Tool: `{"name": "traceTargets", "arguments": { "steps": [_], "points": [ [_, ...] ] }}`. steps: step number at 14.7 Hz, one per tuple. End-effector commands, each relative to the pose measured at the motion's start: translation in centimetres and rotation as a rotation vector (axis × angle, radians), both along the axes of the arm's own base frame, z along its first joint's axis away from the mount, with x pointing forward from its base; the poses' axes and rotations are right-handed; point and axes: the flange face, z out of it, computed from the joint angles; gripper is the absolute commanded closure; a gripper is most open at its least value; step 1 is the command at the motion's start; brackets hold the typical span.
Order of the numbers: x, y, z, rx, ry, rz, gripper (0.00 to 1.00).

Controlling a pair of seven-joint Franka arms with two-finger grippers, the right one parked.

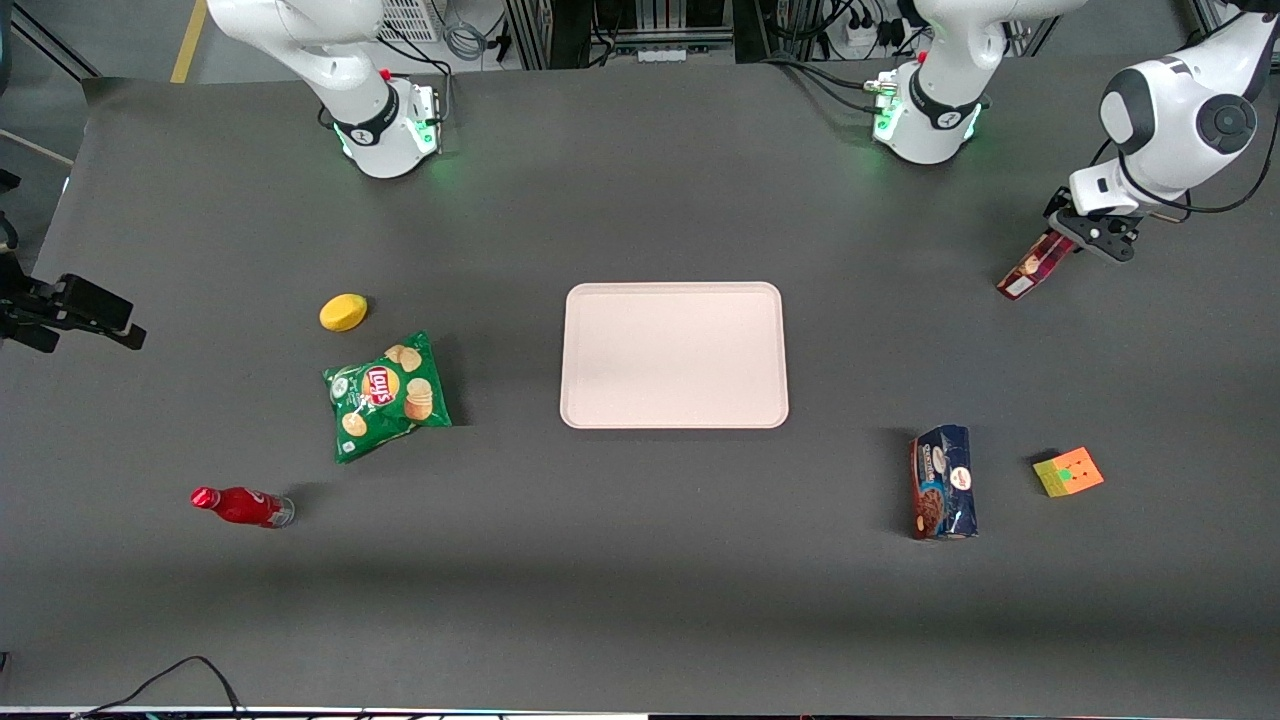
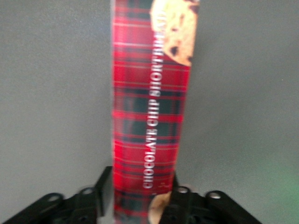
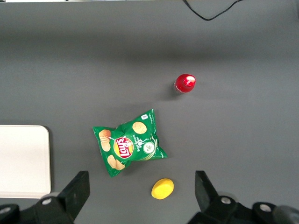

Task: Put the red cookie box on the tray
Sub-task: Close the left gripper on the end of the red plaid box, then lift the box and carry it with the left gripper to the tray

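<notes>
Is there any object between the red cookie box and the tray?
Nothing visible. The end effector grips the red cookie box at the working arm's end; only bare table lies between it and the tray.

Red cookie box (image 1: 1032, 268) plaid, tilted, off table; tray (image 1: 674, 355) cream, mid-table.

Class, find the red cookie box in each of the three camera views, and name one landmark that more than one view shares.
Front view: red cookie box at the working arm's end of the table, held tilted in the gripper.
Left wrist view: box fills the middle, between the gripper's fingers.
Right wrist view: not in it.
Shared landmark: the tray, in front and right wrist views.
</notes>
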Motion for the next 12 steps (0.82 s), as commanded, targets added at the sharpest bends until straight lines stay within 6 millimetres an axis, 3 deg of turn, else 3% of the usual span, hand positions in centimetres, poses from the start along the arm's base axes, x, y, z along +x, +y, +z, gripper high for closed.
{"name": "traceTargets", "arguments": {
  "steps": [1, 4, 5, 7, 12],
  "points": [
    [-2.0, -1.5, -0.6, -0.034, -0.020, -0.001, 0.73],
    [-1.9, -1.5, -0.5, -0.033, -0.023, -0.003, 0.97],
    [-1.7, -1.5, -0.3, -0.031, -0.030, -0.008, 0.99],
    [-0.7, -1.2, 0.6, -0.021, -0.040, -0.017, 1.00],
    [3.9, -3.8, 5.1, 0.003, -0.061, 0.010, 1.00]
  ]
}}
